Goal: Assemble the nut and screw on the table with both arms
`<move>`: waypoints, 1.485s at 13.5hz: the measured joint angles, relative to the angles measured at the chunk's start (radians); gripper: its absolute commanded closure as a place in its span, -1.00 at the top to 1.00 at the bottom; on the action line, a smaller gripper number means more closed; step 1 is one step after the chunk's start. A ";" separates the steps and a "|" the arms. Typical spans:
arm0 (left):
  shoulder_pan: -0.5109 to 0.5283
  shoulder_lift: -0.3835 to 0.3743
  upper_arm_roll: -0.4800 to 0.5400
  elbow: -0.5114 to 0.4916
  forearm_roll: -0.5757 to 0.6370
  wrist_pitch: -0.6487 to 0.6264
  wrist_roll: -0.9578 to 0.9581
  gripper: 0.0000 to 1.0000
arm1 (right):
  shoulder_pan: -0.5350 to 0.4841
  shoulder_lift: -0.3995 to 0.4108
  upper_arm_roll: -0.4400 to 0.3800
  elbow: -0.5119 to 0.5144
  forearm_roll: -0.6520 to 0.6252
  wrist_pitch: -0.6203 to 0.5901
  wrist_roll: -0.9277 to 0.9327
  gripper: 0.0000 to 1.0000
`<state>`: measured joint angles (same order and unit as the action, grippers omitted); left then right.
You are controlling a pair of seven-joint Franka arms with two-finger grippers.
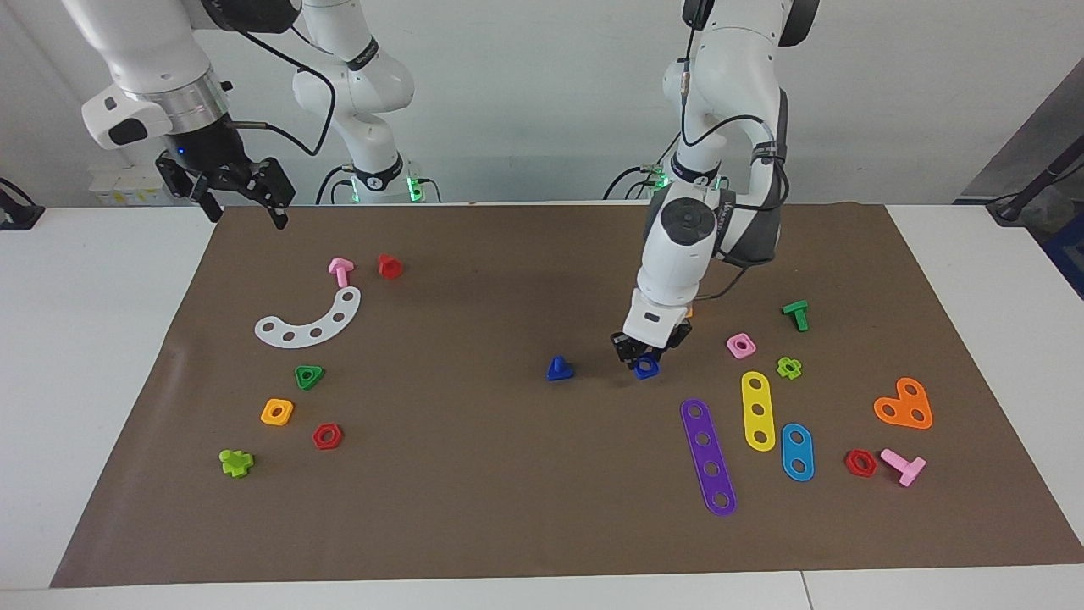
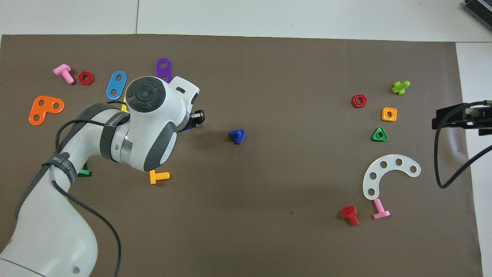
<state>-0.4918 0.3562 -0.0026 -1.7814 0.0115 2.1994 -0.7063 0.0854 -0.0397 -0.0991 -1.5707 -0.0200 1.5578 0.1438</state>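
In the facing view, the left gripper (image 1: 644,357) sits a little right of centre, its fingers closed on the nut (image 1: 647,366), a dark-blue square piece held low over the brown mat; whether the nut touches the mat cannot be told. The screw (image 1: 558,368) lies on the mat just left of the nut, near but apart from it, triangular head down and stud up. The table (image 1: 102,356) shows white around the mat (image 1: 508,508). To the right of the left gripper lie a pink square nut (image 1: 740,345), a green bolt (image 1: 796,314), a purple strip (image 1: 708,457), a yellow strip (image 1: 757,410) and a blue strip (image 1: 796,451); an orange heart-shaped plate (image 1: 904,404) lies at the right. The right gripper (image 1: 244,206) hangs at the upper left of the frame over the mat's corner, waiting, its fingers spread apart and holding nothing; below it lie a white curved strip (image 1: 312,320), a green triangular nut (image 1: 309,376) and an orange square nut (image 1: 277,412).

In the overhead view, the left arm (image 2: 150,123) comes in from the lower left and covers most of its gripper; only the black tip of the left gripper (image 2: 195,120) shows left of centre, with a sliver of blue under it, so the nut can hardly be seen here. The screw (image 2: 238,135) lies at the middle of the frame, just right of that tip and apart from it; an orange bolt (image 2: 159,176) lies below the arm's wrist. The right gripper (image 2: 457,117) shows at the right edge over the mat's border, and its fingers cannot be read from here.
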 measured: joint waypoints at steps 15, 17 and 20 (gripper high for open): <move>-0.156 0.129 -0.002 0.218 -0.002 -0.086 -0.077 -1.00 | 0.000 0.000 0.000 0.000 0.000 0.000 0.000 1.00; -0.161 0.129 -0.002 0.219 -0.002 -0.086 -0.082 -1.00 | 0.000 0.000 0.000 0.000 0.000 0.000 0.000 1.00; -0.161 0.132 -0.001 0.219 -0.002 -0.086 -0.083 -1.00 | 0.000 0.000 0.000 0.000 0.000 0.000 0.000 1.00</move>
<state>-0.6531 0.4878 -0.0040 -1.5629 0.0091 2.1133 -0.7888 0.0854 -0.0397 -0.0991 -1.5707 -0.0201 1.5578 0.1438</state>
